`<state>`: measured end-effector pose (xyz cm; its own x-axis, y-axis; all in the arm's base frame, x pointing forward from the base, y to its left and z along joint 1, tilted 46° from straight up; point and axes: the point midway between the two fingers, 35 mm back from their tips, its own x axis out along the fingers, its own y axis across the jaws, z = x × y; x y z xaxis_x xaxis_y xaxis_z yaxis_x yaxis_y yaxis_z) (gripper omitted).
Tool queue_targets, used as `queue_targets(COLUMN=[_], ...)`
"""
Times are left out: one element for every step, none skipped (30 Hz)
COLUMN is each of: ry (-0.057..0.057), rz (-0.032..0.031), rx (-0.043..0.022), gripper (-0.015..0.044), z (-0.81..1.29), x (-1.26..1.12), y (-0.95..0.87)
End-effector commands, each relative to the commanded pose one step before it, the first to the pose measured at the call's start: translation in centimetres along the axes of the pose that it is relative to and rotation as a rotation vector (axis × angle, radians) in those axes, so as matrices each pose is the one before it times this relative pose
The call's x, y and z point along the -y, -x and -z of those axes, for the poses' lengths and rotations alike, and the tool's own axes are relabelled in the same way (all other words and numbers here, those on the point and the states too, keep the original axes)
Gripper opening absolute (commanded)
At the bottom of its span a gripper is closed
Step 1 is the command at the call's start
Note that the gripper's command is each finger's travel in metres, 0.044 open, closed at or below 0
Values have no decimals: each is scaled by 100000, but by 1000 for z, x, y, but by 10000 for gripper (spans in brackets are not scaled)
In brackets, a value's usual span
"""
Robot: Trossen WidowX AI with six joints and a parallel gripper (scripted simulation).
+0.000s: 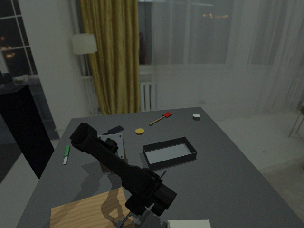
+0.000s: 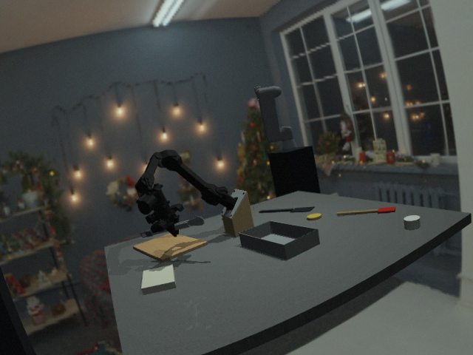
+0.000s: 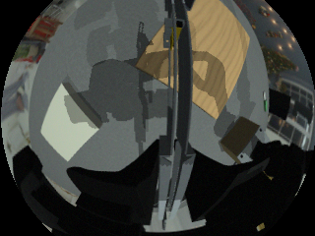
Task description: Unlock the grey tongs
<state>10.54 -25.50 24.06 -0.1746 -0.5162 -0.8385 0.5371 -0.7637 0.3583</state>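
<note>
My gripper (image 1: pixel 143 212) (image 2: pixel 168 225) (image 3: pixel 167 142) is shut on the grey tongs (image 1: pixel 124 221) (image 2: pixel 193 221) (image 3: pixel 176 79). It holds them in the air over the right edge of the wooden board (image 1: pixel 83 212) (image 2: pixel 170 246) (image 3: pixel 213 42). In the exterior view the tongs lie nearly level, a little above the board. In the wrist view their two arms run close together straight away from the fingers. The tongs do not touch the board. The dark roasting tin (image 1: pixel 169 141) (image 2: pixel 282 248) stands empty at the table's middle, to the right of the arm.
A white pad (image 1: pixel 189 223) (image 2: pixel 158 278) (image 3: pixel 66 121) lies at the front, right of the board. Further back lie a black knife (image 1: pixel 115 129) (image 2: pixel 290 209), a yellow disc (image 1: pixel 139 131) (image 2: pixel 313 216), a red spatula (image 1: pixel 162 118) (image 2: pixel 366 211) and a white puck (image 1: pixel 196 116) (image 2: pixel 412 221). A green-white marker (image 1: pixel 66 154) lies at the left.
</note>
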Motion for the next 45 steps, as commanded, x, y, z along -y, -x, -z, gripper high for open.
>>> queue_targets(ry=[-2751, -873, -871, -869, -867, -864, -861, -858, -855, -851, -847, -843, -601, -834, -832, -827, -965, -654, -806, -802, -796, -789, -783, -776, -769, -762, -754, -704, -737, -732, -724, -715, -706, -697, -555, -678, -672, -662, -652, -642, -632, -622, -611, -601, -590], rz=[-189, 149, 128, 106, 85, 64, 43, 23, 2, -18, -38, -57, -306, -91, -111, -129, -266, -388, -176, -194, -212, -228, -245, -261, -292, -292, -308, -313, -336, -351, -366, -379, -392, -405, -575, -418, -432, -444, -455, -466, -477, -488, -497, -507, -516], rx=[-1669, -376, -368, -360, -351, -342, -333, -323, -314, -304, -293, -283, -266, -257, -246, -235, -265, -193, -193, -181, -168, -155, -142, -129, -107, -102, -88, -70, -60, -46, -30, -17, -2, 13, 417, 36, 51, 67, 82, 98, 114, 129, 145, 161, 177], gripper=[-150, -150, -150, -150, -150, -150, -150, -150, -150, -150, -150, -150, -150, -150, -150, -150, -150, -150, -150, -150, -150, -150, -150, -150, -150, -150, -150, -150, -150, -150, -150, -150, -150, -150, -150, -150, -150, -150, -150, -150, -150, -150, -150, -150, -150], z=[-1129, -331, -330, -329, -328, -327, -326, -325, -324, -322, -321, -320, -291, -317, -317, -315, -305, -290, -311, -310, -309, -307, -306, -304, -304, -301, -299, -284, -295, -294, -292, -290, -288, -286, -321, -280, -279, -277, -275, -273, -271, -269, -267, -265, -263], x=[380, 105, 105, 105, 104, 104, 104, 103, 103, 103, 102, 102, 61, 102, 102, 102, 101, 57, 100, 100, 100, 99, 99, 98, 96, 97, 97, 92, 96, 95, 95, 94, 94, 93, 117, 91, 91, 90, 90, 89, 88, 87, 87, 86, 85], y=[29, -42, -37, -32, -28, -23, -18, -13, -9, -4, 0, 5, 28, 13, 18, 22, 37, 42, 35, 39, 43, 47, 51, 55, 61, 63, 67, 68, 74, 78, 81, 85, 88, 92, 139, 96, 99, 103, 106, 109, 112, 115, 118, 121, 124])
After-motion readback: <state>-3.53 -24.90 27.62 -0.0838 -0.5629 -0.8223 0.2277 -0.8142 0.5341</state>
